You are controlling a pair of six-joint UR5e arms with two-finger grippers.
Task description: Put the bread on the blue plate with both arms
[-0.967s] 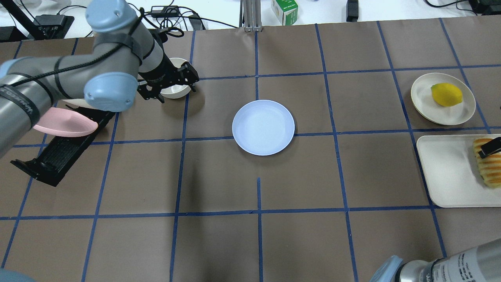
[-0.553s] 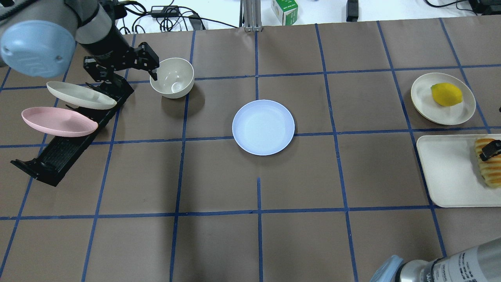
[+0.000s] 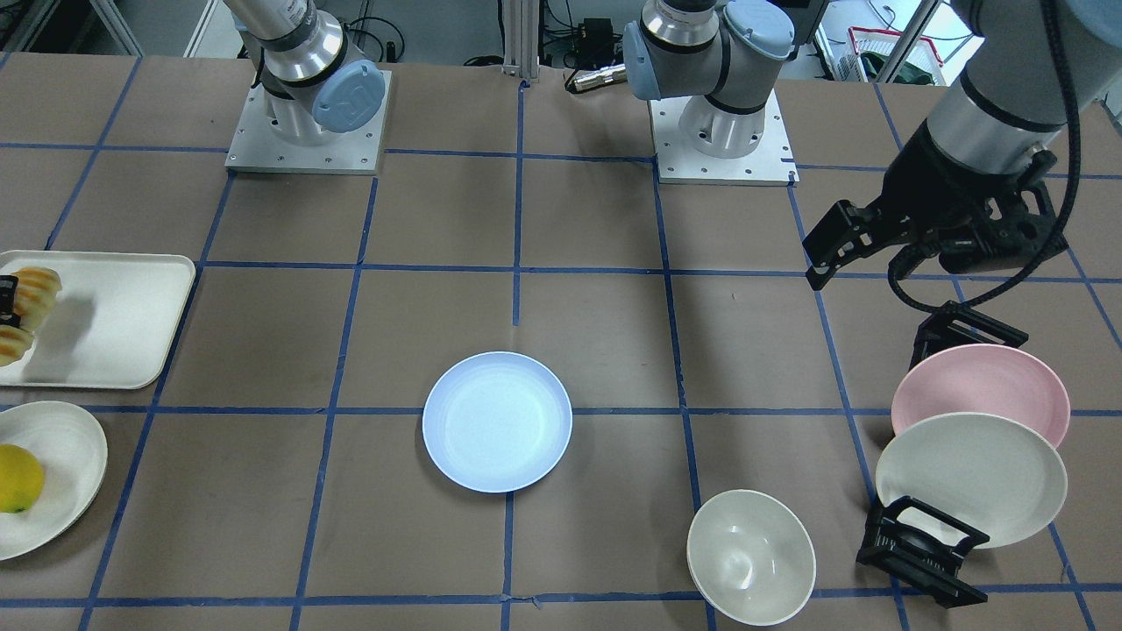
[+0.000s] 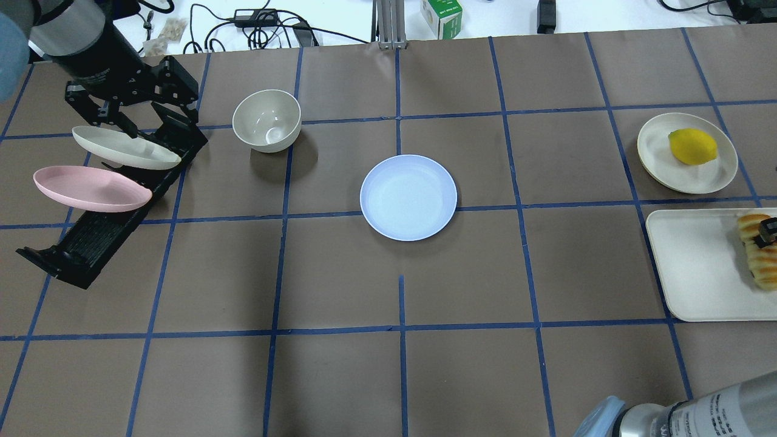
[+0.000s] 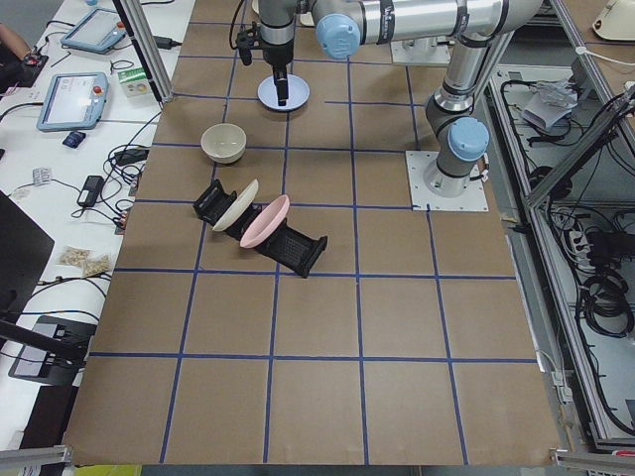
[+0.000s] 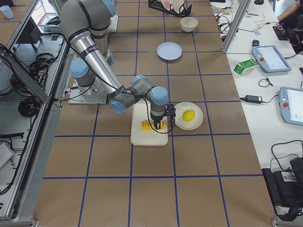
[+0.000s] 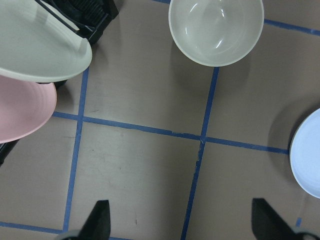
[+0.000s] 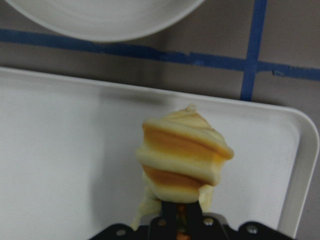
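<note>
The bread [image 4: 759, 252] lies on a white tray [image 4: 698, 267] at the far right edge. My right gripper [image 4: 768, 230] is shut on the loaf. In the right wrist view the bread [image 8: 182, 160] sits pinched between the narrow fingers [image 8: 172, 220]. The blue plate [image 4: 408, 197] lies empty at the table's middle, far from the bread. It also shows in the front-facing view [image 3: 497, 421]. My left gripper [image 4: 136, 115] is open and empty, hovering over bare table beside the plate rack at the far left. Its fingertips [image 7: 100, 220] stand wide apart.
A cream bowl [image 4: 267, 119] stands between the rack and the blue plate. The black rack [image 4: 91, 237] holds a cream plate [image 4: 124, 147] and a pink plate [image 4: 91, 188]. A lemon [image 4: 692, 145] sits on a cream plate [image 4: 716, 176] beyond the tray.
My left arm swung left, from over the cream bowl to above bare table beside the plate rack, uncovering the cream plate. My right gripper shifted slightly rightward on the bread.
</note>
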